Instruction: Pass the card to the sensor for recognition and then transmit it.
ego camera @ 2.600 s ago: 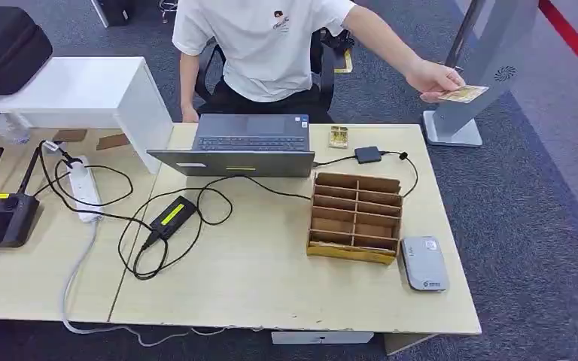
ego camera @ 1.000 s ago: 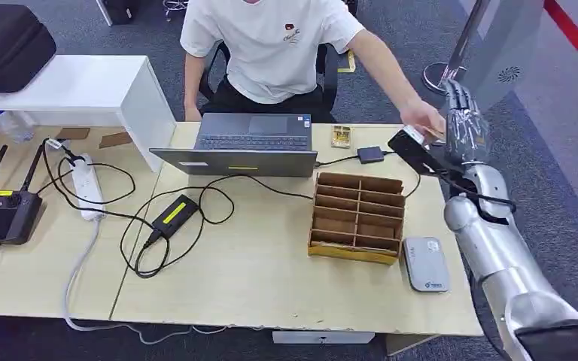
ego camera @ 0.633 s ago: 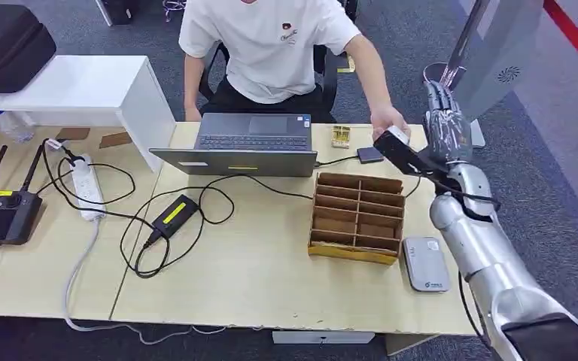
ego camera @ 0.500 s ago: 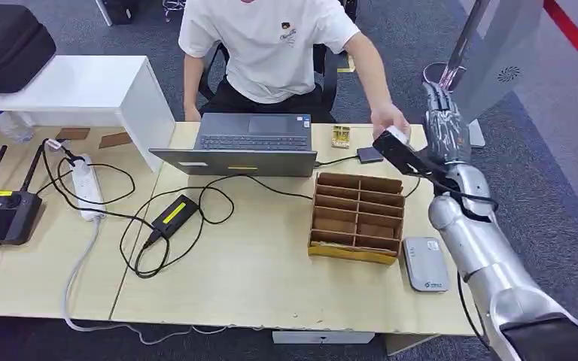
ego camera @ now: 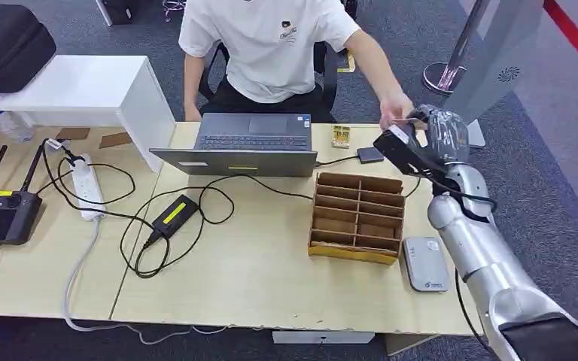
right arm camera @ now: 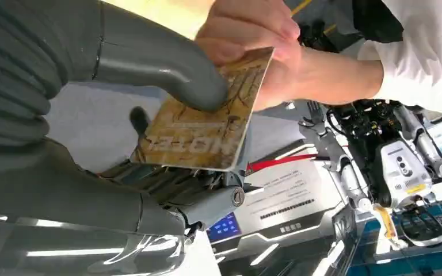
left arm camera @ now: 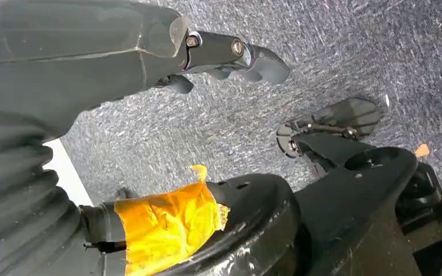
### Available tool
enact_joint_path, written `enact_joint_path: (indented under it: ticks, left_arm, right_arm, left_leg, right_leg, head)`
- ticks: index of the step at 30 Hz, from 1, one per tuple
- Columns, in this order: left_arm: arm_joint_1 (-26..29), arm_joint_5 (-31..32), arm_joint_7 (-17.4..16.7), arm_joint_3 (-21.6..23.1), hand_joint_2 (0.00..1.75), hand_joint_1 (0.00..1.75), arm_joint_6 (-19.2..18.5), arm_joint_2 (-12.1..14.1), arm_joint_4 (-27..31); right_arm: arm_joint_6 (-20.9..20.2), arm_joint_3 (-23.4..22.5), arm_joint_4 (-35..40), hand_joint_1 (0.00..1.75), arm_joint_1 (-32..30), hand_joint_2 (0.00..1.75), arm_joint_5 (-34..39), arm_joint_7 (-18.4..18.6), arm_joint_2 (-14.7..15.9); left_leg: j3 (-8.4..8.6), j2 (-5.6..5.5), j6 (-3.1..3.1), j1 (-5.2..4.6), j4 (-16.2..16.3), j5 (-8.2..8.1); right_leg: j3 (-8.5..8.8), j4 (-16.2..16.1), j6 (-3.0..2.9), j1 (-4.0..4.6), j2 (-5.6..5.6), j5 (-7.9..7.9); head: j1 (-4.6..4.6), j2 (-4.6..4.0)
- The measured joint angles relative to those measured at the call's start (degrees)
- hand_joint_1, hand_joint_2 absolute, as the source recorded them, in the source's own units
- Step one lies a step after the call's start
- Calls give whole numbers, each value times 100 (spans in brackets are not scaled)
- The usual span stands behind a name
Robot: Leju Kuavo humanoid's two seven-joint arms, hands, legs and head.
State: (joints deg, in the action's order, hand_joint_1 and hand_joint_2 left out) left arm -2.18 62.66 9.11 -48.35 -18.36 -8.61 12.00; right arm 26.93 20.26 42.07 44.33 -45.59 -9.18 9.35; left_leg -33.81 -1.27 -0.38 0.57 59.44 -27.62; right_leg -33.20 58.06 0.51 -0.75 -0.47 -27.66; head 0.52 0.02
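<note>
Thin gold-brown printed plastic card: held in air just past far right corner of pale wood table, pinched under thick grey thumb of right hand w/ darker fingers behind it. Person's hand also grips the far end, so both hold it at once. Judgement: card light, stiff, slick-faced, not fragile but easy to slip or twist; best held flat, thumb on face, fingers backing, near one short end so most of it stays free for grey flat reader pad by near right corner. Left hand hangs over carpet, fingers stretched out, holding nothing.
</note>
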Motion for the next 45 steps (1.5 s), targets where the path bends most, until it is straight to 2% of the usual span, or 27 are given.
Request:
enact_joint_path:
  ticks: [4, 9, 15, 22, 26, 32, 38, 45]
  left_arm:
    - [0, 0, 2, -26, 175, 0, -4, 0, 0]
    - [0, -35, 286, -66, 175, 0, -76, -7, 0]
    - [6, -74, 210, -101, 175, 0, 129, -15, 0]
    - [13, -44, 216, -155, 175, 0, 322, -11, 0]
    - [11, 7, 155, -188, 175, 0, 689, 4, 0]
    - [37, -26, 129, -240, 175, 0, 767, 46, 0]
    - [39, -42, 26, -256, 175, 0, 726, 55, 0]
    - [38, 9, 175, -264, 175, 0, 702, 35, 0]
  right_arm:
    - [-4, 0, 0, 175, -2, 175, 22, -9, 0]
    - [2, 0, 0, 175, -7, 175, 70, -59, 0]
    - [234, -2, 136, 175, -228, 175, -2, -109, 70]
    - [282, -155, 770, 175, -926, 175, 120, -164, 475]
    - [273, -378, 1192, 175, -1294, 175, 324, -212, 647]
    - [258, -798, 1983, 175, -1985, 175, 428, -295, 894]
    - [149, -988, 2405, 175, -2338, 175, 415, -360, 970]
    - [168, -1263, 2920, 175, -3154, 175, 463, -619, 911]
  left_leg:
    - [0, 1, 0, 0, 0, 0]
    - [1, 1, 0, 0, 0, 0]
    - [3, 1, 0, 0, 1, 0]
    - [-1, 2, 1, -2, 2, -5]
    - [2, 3, 1, -1, 2, -6]
    - [-1, 16, -4, -1, -1, -12]
    - [2, 20, -4, 0, -1, -12]
    - [0, 20, -3, 0, -3, -17]
  right_leg:
    - [0, 0, 0, 0, 1, 0]
    - [-2, 0, 0, 0, 1, 0]
    - [-3, -2, 0, 0, 1, 0]
    - [-4, -7, 1, -1, 2, 0]
    - [-5, -11, 1, 0, 5, -1]
    - [-7, -9, 1, 0, 16, -1]
    - [-8, -9, 1, 0, 21, -1]
    - [-7, -9, 3, 0, 19, -3]
  head:
    - [2, 0]
    - [2, 0]
    - [2, 0]
    - [0, 0]
    - [2, 0]
    - [0, 0]
    - [2, 0]
    - [2, 0]
